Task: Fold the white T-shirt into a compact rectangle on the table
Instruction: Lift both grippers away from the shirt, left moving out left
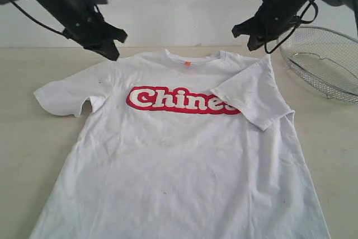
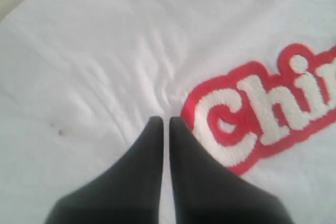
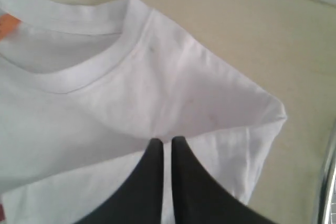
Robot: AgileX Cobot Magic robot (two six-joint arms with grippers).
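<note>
The left gripper [image 1: 112, 53] hangs over the shirt's shoulder nearest the surface's [image 1: 22, 155] left edge, jaws pressed together and holding nothing. The white T-shirt [image 1: 179, 172] lies face up across the middle of the surface, collar toward the far edge, hem at the near edge. 1 sleeve [image 1: 251, 96] is folded inward over the end of the red lettering [image 1: 176, 100]. The right gripper [image 1: 254, 42], likewise closed and empty, hovers above that folded shoulder. A wire-mesh basket [image 1: 327, 62] sits near the far right corner.
</note>
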